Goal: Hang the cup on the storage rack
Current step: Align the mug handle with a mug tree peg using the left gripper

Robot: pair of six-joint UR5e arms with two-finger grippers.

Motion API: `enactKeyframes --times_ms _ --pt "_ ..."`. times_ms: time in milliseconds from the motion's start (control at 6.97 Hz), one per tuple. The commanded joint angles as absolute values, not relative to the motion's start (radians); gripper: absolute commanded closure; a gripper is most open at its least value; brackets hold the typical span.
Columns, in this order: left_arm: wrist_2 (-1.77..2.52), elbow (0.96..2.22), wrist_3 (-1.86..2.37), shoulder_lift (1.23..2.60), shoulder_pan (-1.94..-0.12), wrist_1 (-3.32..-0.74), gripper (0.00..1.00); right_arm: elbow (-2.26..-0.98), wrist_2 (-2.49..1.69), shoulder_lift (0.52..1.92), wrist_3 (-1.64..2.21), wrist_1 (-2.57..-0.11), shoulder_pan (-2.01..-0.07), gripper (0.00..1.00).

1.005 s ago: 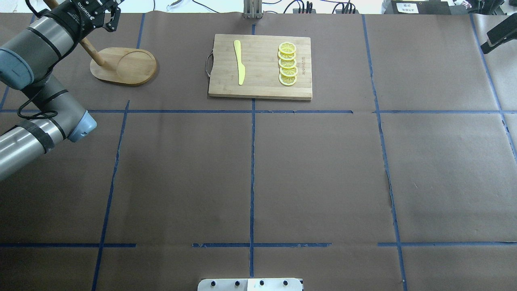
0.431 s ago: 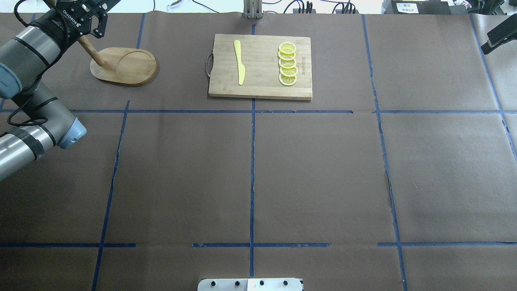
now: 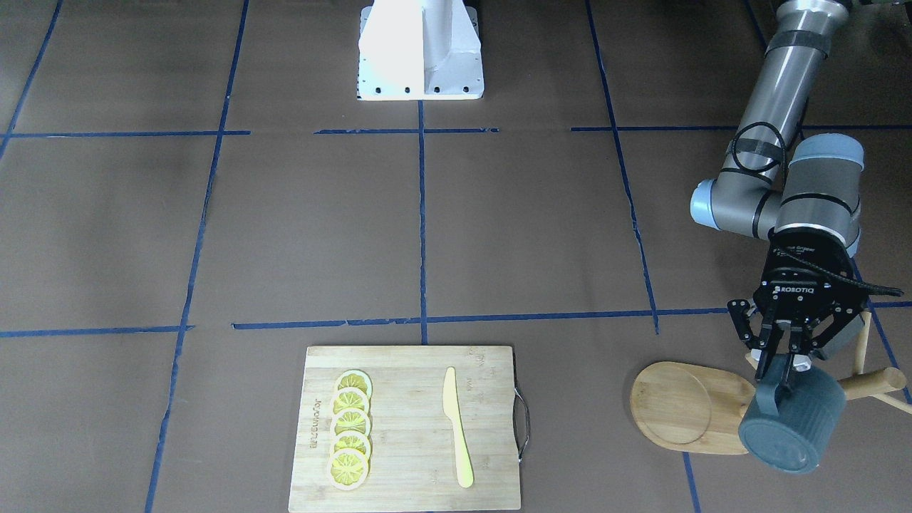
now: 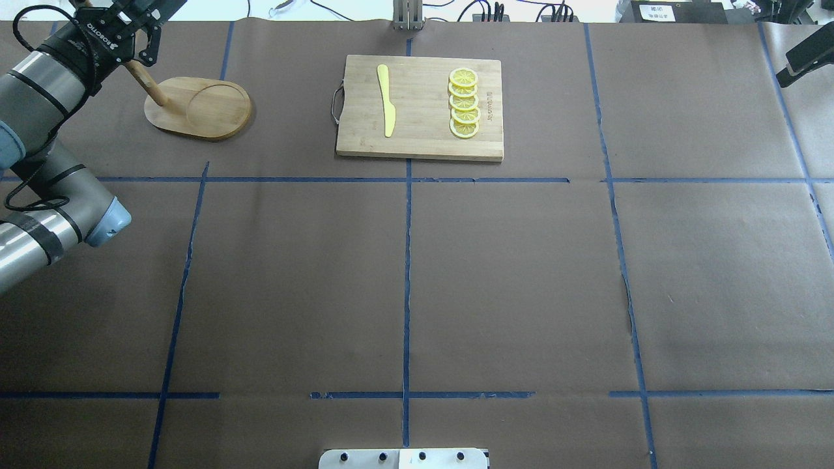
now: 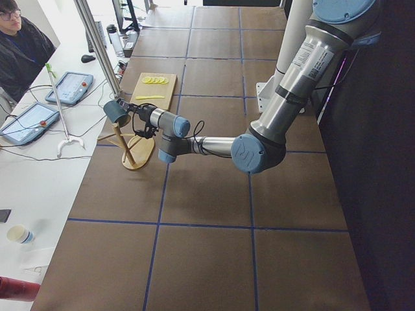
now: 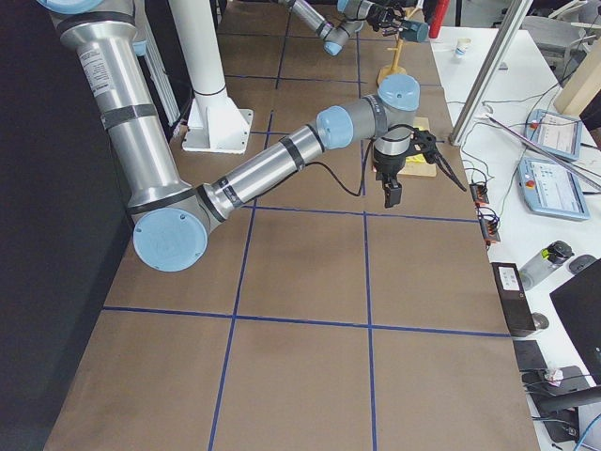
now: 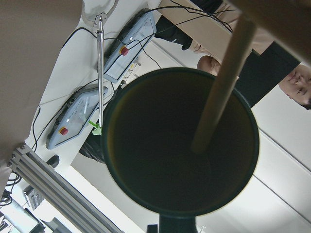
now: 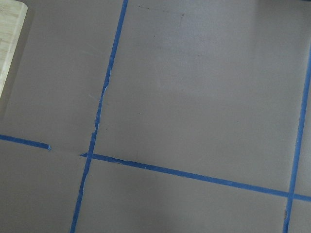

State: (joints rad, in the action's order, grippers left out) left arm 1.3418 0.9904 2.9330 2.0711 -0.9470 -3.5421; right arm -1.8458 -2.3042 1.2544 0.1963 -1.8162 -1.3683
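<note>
The dark teal ribbed cup point(image 3: 798, 420) hangs tilted from my left gripper point(image 3: 787, 367), which is shut on its handle side, above the far left of the table. The bamboo storage rack point(image 3: 677, 402) stands just beside it, its pegs point(image 3: 873, 381) behind the cup. In the left wrist view a thin peg point(image 7: 221, 92) crosses in front of the cup's dark mouth point(image 7: 155, 160). In the overhead view only the rack's base point(image 4: 199, 107) and the left wrist point(image 4: 98, 36) show; the cup is out of frame. My right gripper point(image 6: 390, 193) hovers over bare table; it is open.
A bamboo cutting board point(image 4: 420, 107) with a yellow knife point(image 4: 388, 101) and several lemon slices point(image 4: 464, 104) lies at the far middle. Blue tape lines cross the brown table. An operator point(image 5: 19, 45) and tablets sit beyond the far edge.
My left arm has swung further left and slightly toward the near edge, carrying the gripper mostly out of the overhead view. The rack and board stay put.
</note>
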Motion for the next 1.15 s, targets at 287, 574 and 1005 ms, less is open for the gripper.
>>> enactKeyframes --times_ms 287,574,1005 --pt "1.324 0.983 2.948 2.060 -0.934 -3.559 0.98 -1.845 -2.304 1.255 0.196 -1.816 -1.368 0.00" --pt "1.322 0.979 2.948 2.059 -0.934 -3.560 0.97 -1.844 -2.303 1.253 0.196 -1.816 -1.368 0.00" --pt "1.324 0.979 2.967 2.049 -0.934 -3.559 0.95 -1.847 -2.304 1.255 0.196 -1.816 -1.368 0.00"
